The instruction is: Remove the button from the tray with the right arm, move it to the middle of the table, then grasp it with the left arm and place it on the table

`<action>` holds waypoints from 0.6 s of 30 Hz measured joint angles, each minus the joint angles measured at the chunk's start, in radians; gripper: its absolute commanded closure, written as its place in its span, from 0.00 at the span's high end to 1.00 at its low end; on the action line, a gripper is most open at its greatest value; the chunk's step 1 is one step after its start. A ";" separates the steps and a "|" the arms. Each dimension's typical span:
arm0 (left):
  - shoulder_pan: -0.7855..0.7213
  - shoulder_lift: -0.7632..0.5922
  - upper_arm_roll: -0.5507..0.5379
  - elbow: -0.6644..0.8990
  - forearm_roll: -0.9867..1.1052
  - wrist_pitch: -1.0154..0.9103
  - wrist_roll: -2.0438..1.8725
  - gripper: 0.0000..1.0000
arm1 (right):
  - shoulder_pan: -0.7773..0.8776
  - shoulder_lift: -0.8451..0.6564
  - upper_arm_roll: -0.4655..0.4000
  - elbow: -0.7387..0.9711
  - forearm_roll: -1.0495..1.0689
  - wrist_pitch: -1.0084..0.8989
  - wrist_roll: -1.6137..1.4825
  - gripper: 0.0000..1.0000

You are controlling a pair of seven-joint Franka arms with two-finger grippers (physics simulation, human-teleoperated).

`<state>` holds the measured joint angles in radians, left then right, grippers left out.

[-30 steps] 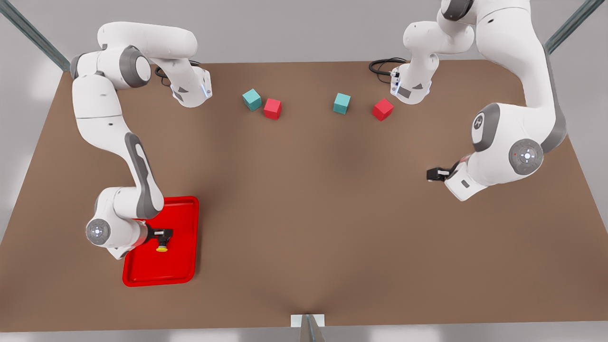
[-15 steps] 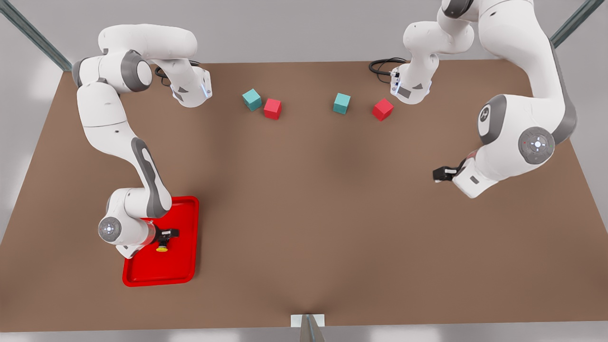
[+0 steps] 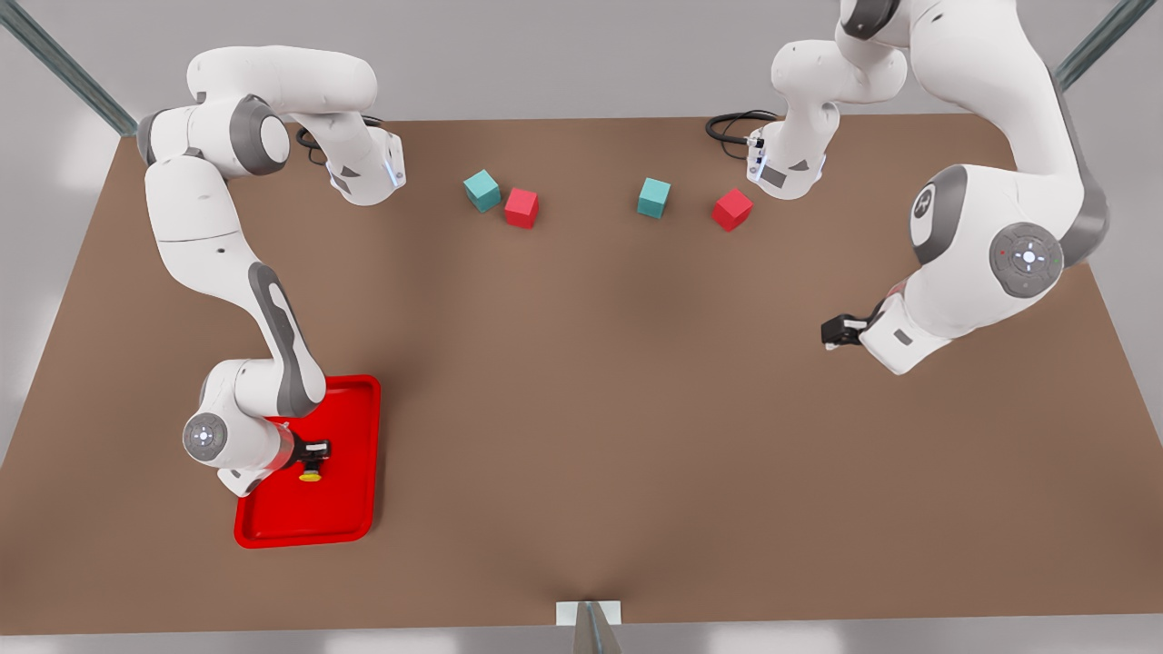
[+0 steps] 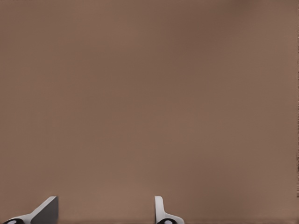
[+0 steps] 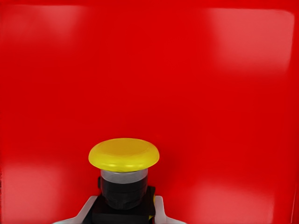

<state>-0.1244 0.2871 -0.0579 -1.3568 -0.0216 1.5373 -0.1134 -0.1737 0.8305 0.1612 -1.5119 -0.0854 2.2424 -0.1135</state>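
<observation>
Where the tray point(image 3: 350, 509) lies near the front view's left edge of the counter point(image 3: 581, 409), the right gripper point(image 3: 314, 451) sits low over it, its jaws closed narrowly on the dark body of the button point(image 3: 311, 473). From the right wrist view the button point(image 5: 124, 175) lies on its side on the red tray floor point(image 5: 210, 93), yellow cap above both fingertips point(image 5: 159, 210). Farther along, two teal cubes point(image 3: 482, 190) and two red cubes point(image 3: 521, 207) sit in a row at the far side. At the front view's right, the left gripper point(image 3: 833, 331) hangs above bare counter, jaws apart and empty, fingertips point(image 4: 46, 210) spread in the left wrist view.
</observation>
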 measured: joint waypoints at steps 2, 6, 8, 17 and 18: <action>-0.002 -0.001 0.001 0.004 0.001 -0.001 -0.003 1.00 | 0.000 -0.001 0.000 0.000 0.004 0.000 -0.006 0.40; 0.007 0.000 0.001 0.000 0.002 -0.007 -0.007 1.00 | -0.002 -0.013 0.001 0.001 0.007 -0.010 -0.017 0.41; 0.009 0.001 0.001 0.000 0.002 -0.009 -0.008 1.00 | -0.005 -0.038 0.001 0.002 0.008 -0.031 -0.022 0.40; -0.003 0.001 0.000 0.006 0.002 -0.011 -0.016 1.00 | 0.046 -0.148 0.091 0.017 0.015 -0.202 0.010 0.41; 0.000 0.001 0.000 0.006 0.002 -0.011 -0.017 1.00 | 0.079 -0.150 0.107 0.021 0.015 -0.215 0.027 0.41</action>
<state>-0.1242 0.2885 -0.0578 -1.3506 -0.0196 1.5263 -0.1301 -0.0944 0.6808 0.2686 -1.4909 -0.0703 2.0275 -0.0864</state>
